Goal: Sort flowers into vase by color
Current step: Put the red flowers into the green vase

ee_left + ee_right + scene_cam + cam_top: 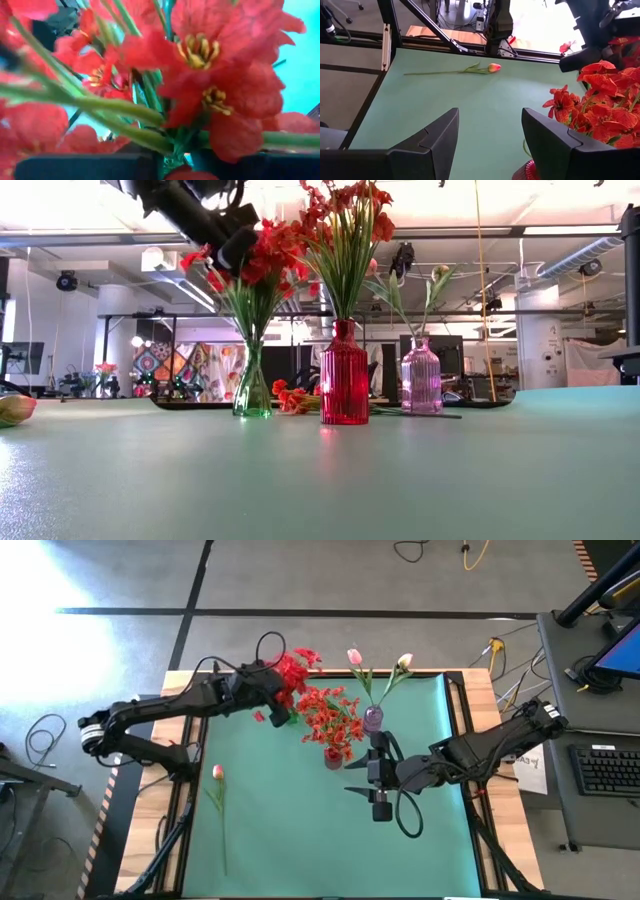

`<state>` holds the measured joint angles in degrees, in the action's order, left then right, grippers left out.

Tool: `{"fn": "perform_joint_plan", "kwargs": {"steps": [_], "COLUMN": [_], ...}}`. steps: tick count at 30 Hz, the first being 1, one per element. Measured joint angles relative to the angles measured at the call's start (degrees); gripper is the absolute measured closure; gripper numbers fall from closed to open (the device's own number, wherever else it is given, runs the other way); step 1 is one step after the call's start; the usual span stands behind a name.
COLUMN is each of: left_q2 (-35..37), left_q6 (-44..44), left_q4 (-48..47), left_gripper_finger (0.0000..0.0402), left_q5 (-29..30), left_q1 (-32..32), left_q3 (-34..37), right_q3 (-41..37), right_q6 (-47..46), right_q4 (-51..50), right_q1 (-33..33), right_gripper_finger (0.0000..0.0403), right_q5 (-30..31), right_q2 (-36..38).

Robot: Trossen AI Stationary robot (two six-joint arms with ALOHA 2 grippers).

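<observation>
- Red fabric blossoms on green stems [200, 75] fill the left wrist view; left gripper [268, 683] is at this bunch in the clear green glass vase [252, 392], its fingers' spread I cannot tell.
- Right gripper [490, 145] hovers mid-desk, fingers apart, holding nothing.
- One pink tulip bud on a long stem [218, 802] lies near the desk's left edge.

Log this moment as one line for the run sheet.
left tool: in red flowers over green vase | right tool: open, empty, waiting | pink tulip: on mat, unsorted

The right hand [490, 145] is seen with its two dark fingers [427, 145] spread apart over the green counter [470, 105]. A pink tulip [492, 67] is laid flat farther off. Orange-red blossoms [600, 110] are bunched beside one finger.
</observation>
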<state>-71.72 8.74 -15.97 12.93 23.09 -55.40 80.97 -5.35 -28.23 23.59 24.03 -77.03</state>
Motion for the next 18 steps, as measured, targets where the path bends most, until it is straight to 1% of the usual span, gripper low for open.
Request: {"fn": "perform_joint_plan", "kwargs": {"steps": [3, 5, 18], "left_q2": [-1.0, -1.4, -1.9], "left_q6": [0.1, 0.1, -0.9], "left_q4": [-0.1, -0.3, -2.7], "left_gripper_finger": [0.0381, 0.0395, 0.0399], "left_q5": [0.0, 0.0, 0.2], "left_q1": [0.0, 0.0, 0.0], "left_q3": [0.0, 0.0, 0.0], "right_q3": [0.0, 0.0, 0.0], "right_q6": [0.0, 0.0, -0.1], "right_q4": [0.0, 0.0, 0.0], "right_q1": [0.0, 0.0, 0.0], "right_gripper_finger": [0.0193, 0.0193, 0.0193], "right_q5": [0.0, 0.0, 0.0], "right_q2": [0.0, 0.0, 0.0]}}
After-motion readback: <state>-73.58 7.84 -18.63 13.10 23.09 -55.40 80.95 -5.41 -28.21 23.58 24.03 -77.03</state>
